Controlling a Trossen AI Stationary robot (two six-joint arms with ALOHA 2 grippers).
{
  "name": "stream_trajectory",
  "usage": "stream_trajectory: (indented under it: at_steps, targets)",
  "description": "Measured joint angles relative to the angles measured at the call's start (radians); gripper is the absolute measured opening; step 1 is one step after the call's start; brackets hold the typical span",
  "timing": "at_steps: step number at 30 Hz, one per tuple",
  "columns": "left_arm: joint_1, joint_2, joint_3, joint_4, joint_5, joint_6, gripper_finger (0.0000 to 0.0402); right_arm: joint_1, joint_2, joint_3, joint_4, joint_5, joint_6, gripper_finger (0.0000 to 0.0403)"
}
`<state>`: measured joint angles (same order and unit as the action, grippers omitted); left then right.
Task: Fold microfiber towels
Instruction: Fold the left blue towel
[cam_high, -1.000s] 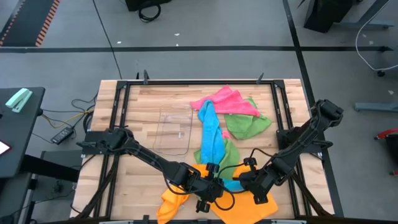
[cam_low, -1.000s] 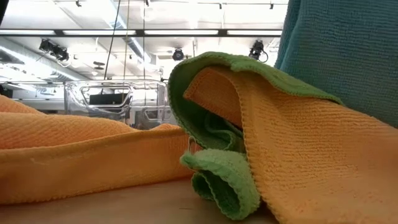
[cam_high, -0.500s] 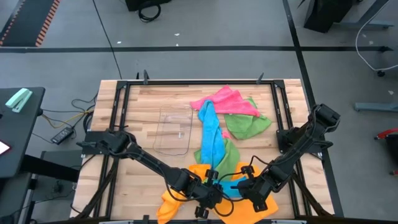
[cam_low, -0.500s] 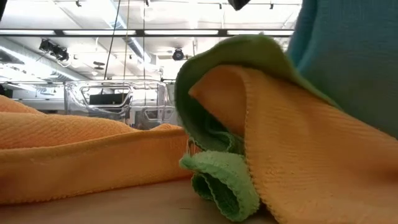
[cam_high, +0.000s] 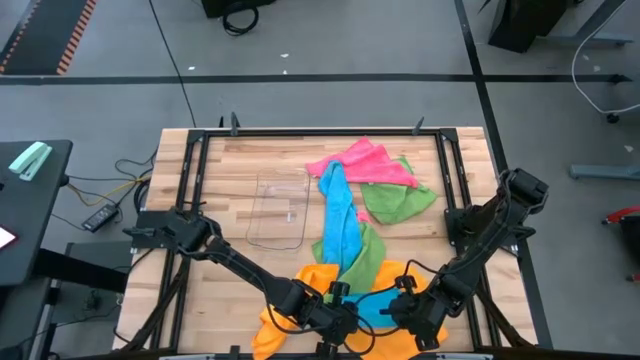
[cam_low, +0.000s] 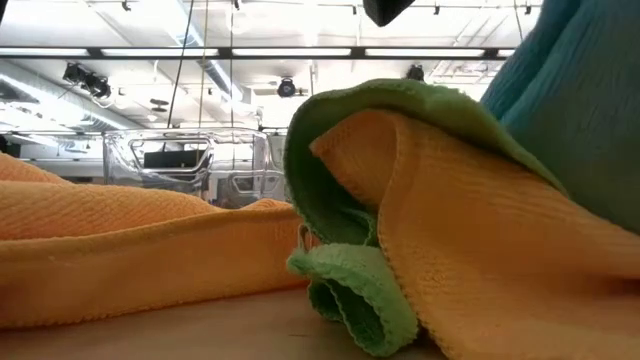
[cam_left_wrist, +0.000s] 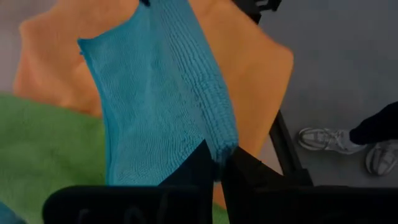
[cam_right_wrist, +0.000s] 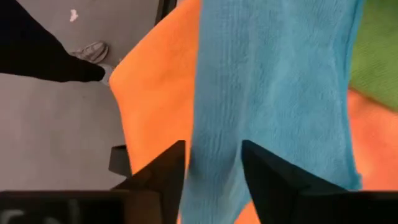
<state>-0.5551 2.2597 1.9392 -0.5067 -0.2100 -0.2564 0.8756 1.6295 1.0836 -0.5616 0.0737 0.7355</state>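
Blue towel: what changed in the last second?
Both claws pulled the blue towel's near end toward the table's front edge, over the orange towel. The right claw has opened and now straddles the cloth loosely; the left claw stays shut on its edge. Pink towel, far green towel and clear tray have not moved.

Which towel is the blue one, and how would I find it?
Look at the wooden table from above. The blue towel is the short piece between both pincers at the near edge. Its neighbours lie bunched; the long blue strip by the pink towel is another towel.
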Motion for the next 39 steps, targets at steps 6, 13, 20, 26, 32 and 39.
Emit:
stream_trajectory:
  at_steps: [6,13,20,26,32,39]
  targets:
    - [0.001,0.001,0.000,0.009,-0.002,0.005,0.0023,0.011,0.000,0.000,-0.006,-0.003,0.082,0.0210]
    - [-0.005,0.001,0.000,0.025,-0.002,0.006,0.0023,0.068,-0.001,0.000,-0.028,0.031,0.193,0.0213]
    - [-0.019,0.001,0.000,0.025,-0.003,0.014,0.0035,0.175,-0.001,0.000,-0.073,0.113,0.237,0.0212]
    - [-0.028,0.001,0.000,0.034,-0.002,0.015,0.0023,0.245,-0.001,0.000,-0.074,0.144,0.339,0.0212]
    - [-0.028,0.001,0.000,0.051,-0.002,0.017,0.0030,0.235,-0.001,0.000,-0.057,0.280,0.450,0.0212]
    - [-0.028,0.001,0.000,0.051,-0.002,0.019,0.0022,0.231,-0.001,0.001,0.031,0.453,0.513,0.0212]
